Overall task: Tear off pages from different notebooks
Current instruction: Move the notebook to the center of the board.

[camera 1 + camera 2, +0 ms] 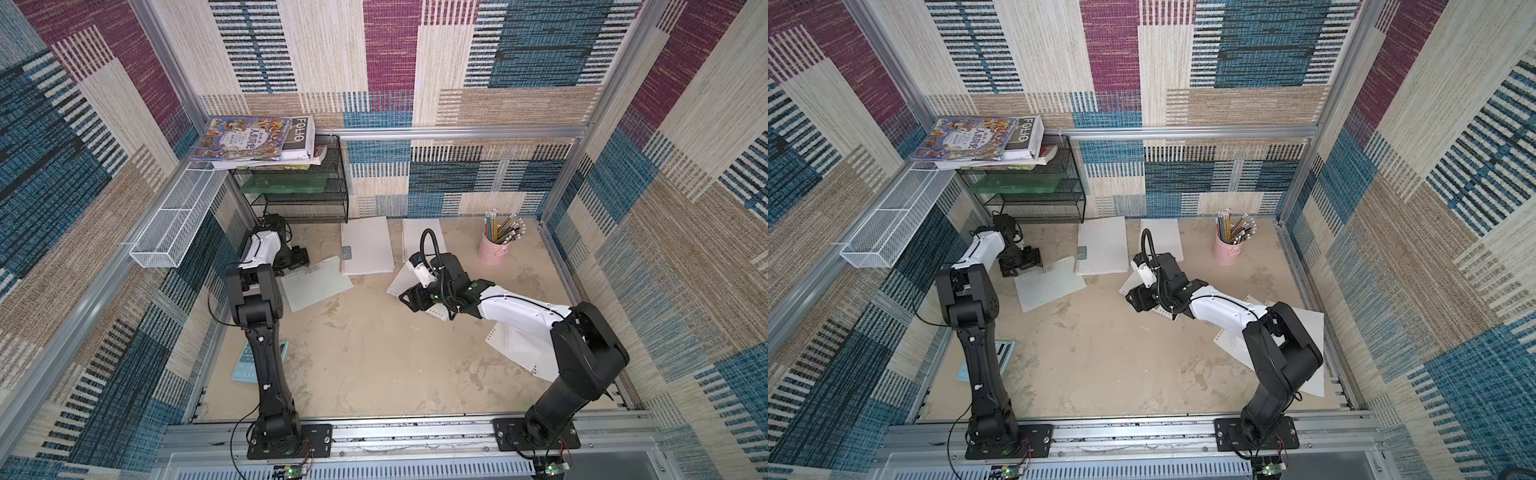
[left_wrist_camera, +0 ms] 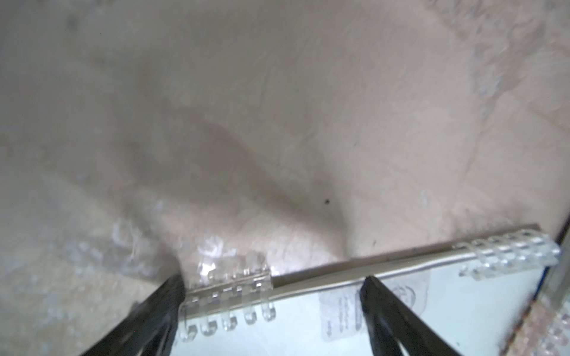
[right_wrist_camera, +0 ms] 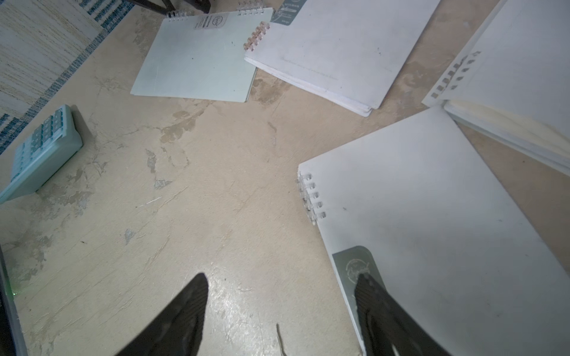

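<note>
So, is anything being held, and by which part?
Nothing held: left gripper open at spiral edge of greenish notebook; right gripper open at label of white notebook.

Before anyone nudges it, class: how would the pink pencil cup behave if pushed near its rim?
The pink pencil cup looks tall and narrow, so it would probably tip rather than slide. Its pencils fan out above the rim, likely making it top-heavy and apt to spill.

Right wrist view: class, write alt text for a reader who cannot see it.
The open right claw hangs over a beige table, one tip above the label of a white spiral notebook. More notebooks and a light-blue calculator lie beyond.
</note>
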You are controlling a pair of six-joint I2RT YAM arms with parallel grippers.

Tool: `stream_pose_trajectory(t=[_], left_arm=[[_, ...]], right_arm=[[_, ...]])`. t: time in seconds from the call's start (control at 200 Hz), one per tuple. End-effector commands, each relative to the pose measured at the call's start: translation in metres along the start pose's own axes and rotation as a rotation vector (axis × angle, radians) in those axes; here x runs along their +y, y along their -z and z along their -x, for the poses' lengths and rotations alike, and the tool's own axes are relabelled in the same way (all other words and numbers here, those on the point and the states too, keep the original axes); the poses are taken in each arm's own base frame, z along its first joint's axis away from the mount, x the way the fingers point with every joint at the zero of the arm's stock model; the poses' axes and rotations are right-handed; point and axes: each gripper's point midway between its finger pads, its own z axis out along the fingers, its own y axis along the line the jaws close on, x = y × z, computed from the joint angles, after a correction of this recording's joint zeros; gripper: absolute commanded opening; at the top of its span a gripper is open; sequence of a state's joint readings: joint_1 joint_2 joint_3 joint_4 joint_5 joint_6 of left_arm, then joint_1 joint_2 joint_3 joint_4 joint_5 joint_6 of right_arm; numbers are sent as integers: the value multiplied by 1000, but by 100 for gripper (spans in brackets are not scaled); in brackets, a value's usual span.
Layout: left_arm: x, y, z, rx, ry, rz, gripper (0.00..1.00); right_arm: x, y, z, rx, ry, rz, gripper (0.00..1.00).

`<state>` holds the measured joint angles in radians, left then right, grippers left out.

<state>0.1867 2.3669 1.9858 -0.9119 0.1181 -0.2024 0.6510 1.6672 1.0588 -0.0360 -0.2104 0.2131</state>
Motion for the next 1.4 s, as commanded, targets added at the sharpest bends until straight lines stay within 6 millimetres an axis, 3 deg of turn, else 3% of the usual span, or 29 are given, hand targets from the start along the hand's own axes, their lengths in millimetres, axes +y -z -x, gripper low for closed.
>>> stream_pose_trajectory(t=[0.0, 0.155, 0.215, 0.3, 0.361, 0.426, 0.546, 0.731, 0.846, 1.011, 1.192, 1.297, 1.392], left_arm=[[3, -5, -83, 252, 138, 5, 91], [-11, 31, -135, 254, 181, -5, 91], [-21, 47, -146, 233, 164, -21, 91], [-18, 68, -145, 173, 161, 12, 93], [-14, 77, -132, 111, 161, 39, 96], [-25, 73, -118, 102, 152, -5, 96], [-53, 40, -100, 144, 131, -110, 95], [-67, 15, -107, 195, 125, -129, 93], [-73, 13, -139, 237, 91, -134, 88], [-68, 18, -204, 329, 78, -103, 65], [-61, 27, -258, 377, 90, -73, 61], [-62, 33, -280, 384, 102, -93, 60], [-65, 40, -280, 350, 114, -127, 61]], right_arm=[[6, 2, 7, -24, 7, 31, 77], [9, 2, 4, -24, -31, 67, 78], [8, 1, 5, -26, -57, 80, 78], [7, -3, 6, -23, -98, 87, 77], [11, -7, 6, -18, -121, 99, 77], [14, -15, 3, -4, -139, 110, 76], [20, -31, 0, 21, -173, 117, 76], [34, -61, -2, 71, -207, 116, 77], [37, -74, -9, 89, -233, 131, 77], [48, -93, -16, 117, -231, 161, 78], [59, -103, -21, 153, -216, 195, 78], [58, -105, -24, 159, -229, 208, 78], [59, -107, -27, 161, -232, 221, 78]])
